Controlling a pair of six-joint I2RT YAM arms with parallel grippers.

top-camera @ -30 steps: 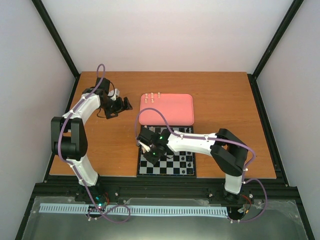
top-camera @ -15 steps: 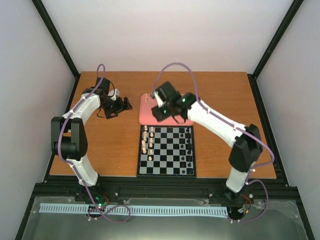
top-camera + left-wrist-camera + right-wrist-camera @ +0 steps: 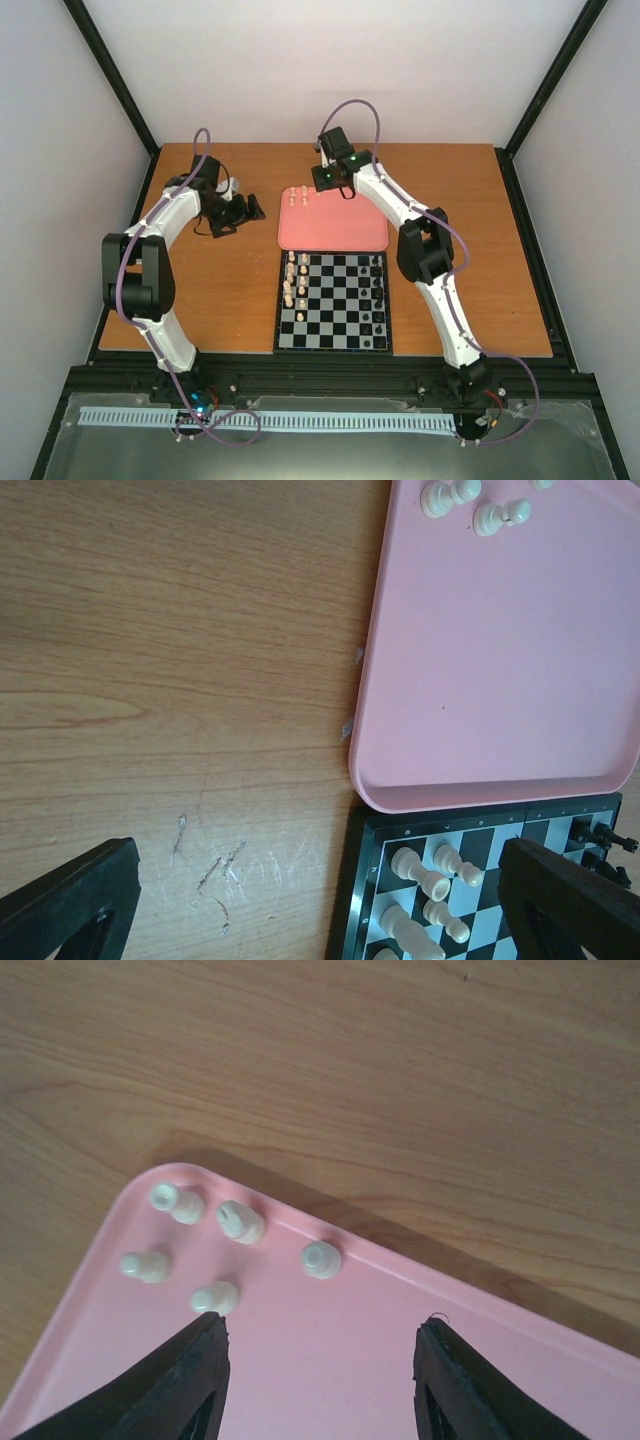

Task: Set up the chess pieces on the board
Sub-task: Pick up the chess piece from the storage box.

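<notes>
Looking down from overhead, tiny cream chess pieces (image 3: 291,280) stand along the left edge of the chequered board (image 3: 333,340), with black chess pieces (image 3: 378,298) along its right. The right end effector (image 3: 325,182) hangs over the far-left corner of the pink tray (image 3: 340,232), the left end effector (image 3: 232,212) over the desk (image 3: 230,300) beside it. Left wrist: released, fingers (image 3: 70,905) wide apart, empty. Right wrist: released, above five pale pieces in that corner.
</notes>
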